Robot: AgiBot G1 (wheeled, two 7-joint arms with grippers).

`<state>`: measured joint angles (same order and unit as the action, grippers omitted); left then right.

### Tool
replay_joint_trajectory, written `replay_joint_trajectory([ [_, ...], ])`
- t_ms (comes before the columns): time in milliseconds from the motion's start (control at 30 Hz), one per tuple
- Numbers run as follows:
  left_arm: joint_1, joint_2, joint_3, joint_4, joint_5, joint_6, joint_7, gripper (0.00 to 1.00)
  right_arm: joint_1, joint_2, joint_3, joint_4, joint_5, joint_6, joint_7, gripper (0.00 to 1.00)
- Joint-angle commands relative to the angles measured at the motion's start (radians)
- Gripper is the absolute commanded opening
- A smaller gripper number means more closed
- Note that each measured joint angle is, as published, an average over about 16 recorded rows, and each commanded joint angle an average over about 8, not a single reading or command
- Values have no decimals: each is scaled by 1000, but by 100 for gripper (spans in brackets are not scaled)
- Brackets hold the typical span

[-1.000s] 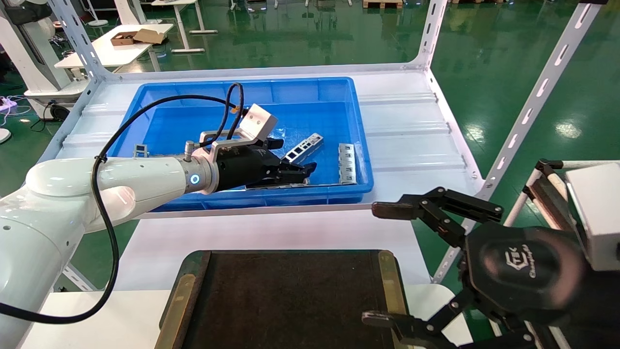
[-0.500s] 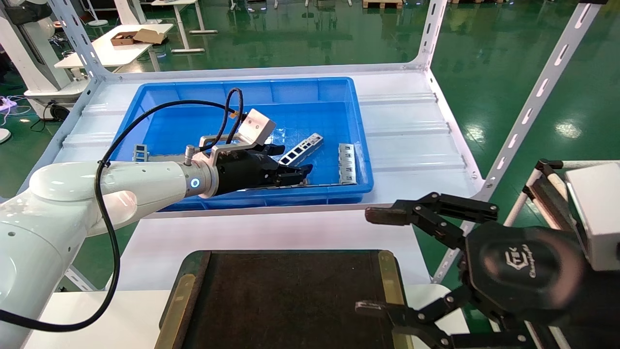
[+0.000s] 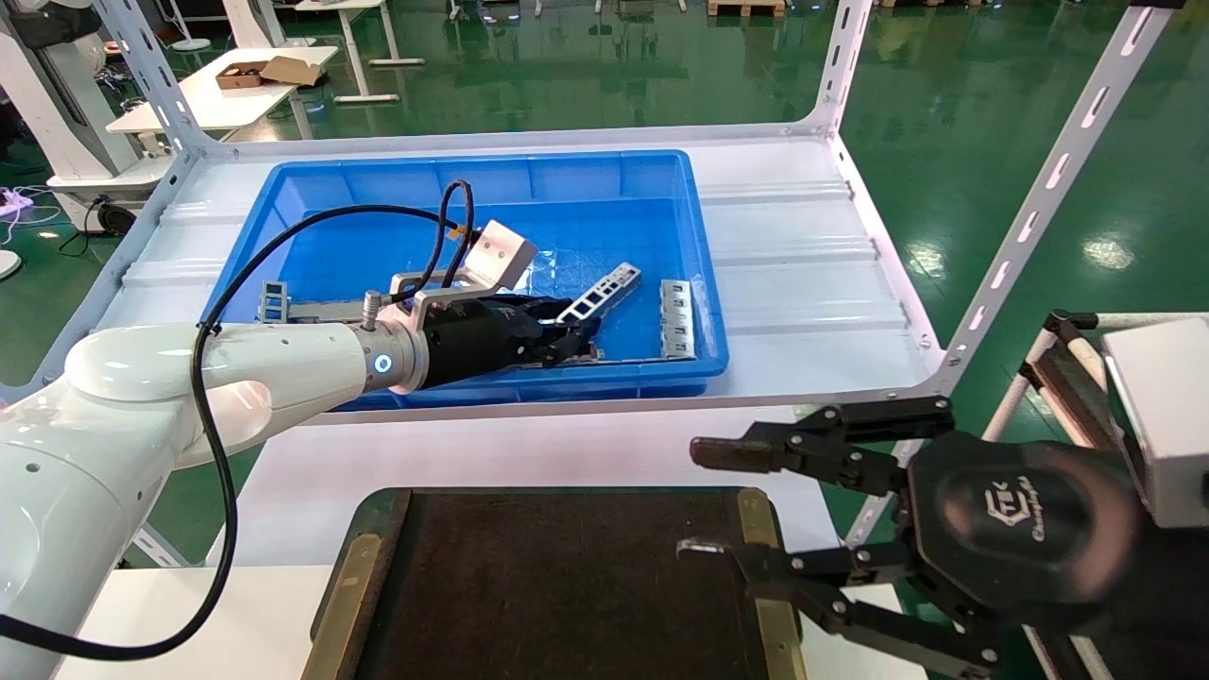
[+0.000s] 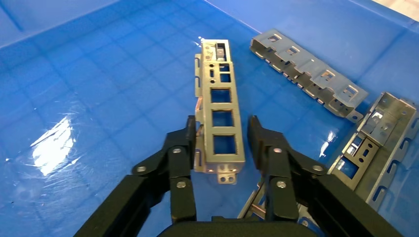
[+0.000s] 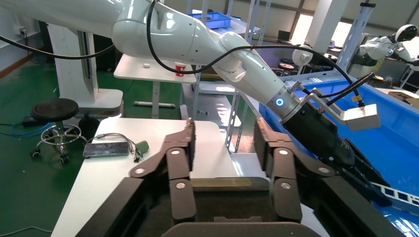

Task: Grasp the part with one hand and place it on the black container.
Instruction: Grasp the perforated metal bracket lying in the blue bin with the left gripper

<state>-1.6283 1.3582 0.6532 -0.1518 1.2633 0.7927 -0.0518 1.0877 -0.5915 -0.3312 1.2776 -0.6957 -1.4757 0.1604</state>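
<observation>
The part (image 3: pixel 604 291) is a slim silver-grey bracket with square cut-outs, lying in the blue bin (image 3: pixel 529 385). In the left wrist view the part (image 4: pixel 221 98) has its near end between my left gripper's (image 4: pixel 222 136) black fingers. One finger touches its folded edge; the other stands a small gap off. In the head view my left gripper (image 3: pixel 584 338) is low inside the bin near its front wall. The black container (image 3: pixel 567 586) is a flat dark tray with brass strips at the near table edge. My right gripper (image 3: pixel 697 501) hangs open and empty over the tray's right edge.
Wider grey stamped plates (image 3: pixel 676 318) lie right of the part in the bin and show in the left wrist view (image 4: pixel 309 71). Another small bracket (image 3: pixel 274 300) lies at the bin's left. White shelf uprights (image 3: pixel 1030 217) stand on the right.
My left gripper has dropped lower in the bin and its fingers have narrowed around the part's near end; the part shifted slightly. My right gripper stayed almost in place over the tray's edge.
</observation>
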Motion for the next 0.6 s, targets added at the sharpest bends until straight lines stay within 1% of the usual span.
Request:
replay_joint_trajectory([
  [33, 2, 0, 6, -3, -3, -1, -2, 0, 0, 0, 0, 0, 0, 0, 0, 0],
  [333, 3, 0, 21, -16, -31, -17, -8, 0, 0, 0, 0, 0, 0, 0, 0, 0],
  [600, -9, -3, 8, -20, -94, -23, -26, 0, 0, 0, 0, 0, 0, 0, 0, 0],
])
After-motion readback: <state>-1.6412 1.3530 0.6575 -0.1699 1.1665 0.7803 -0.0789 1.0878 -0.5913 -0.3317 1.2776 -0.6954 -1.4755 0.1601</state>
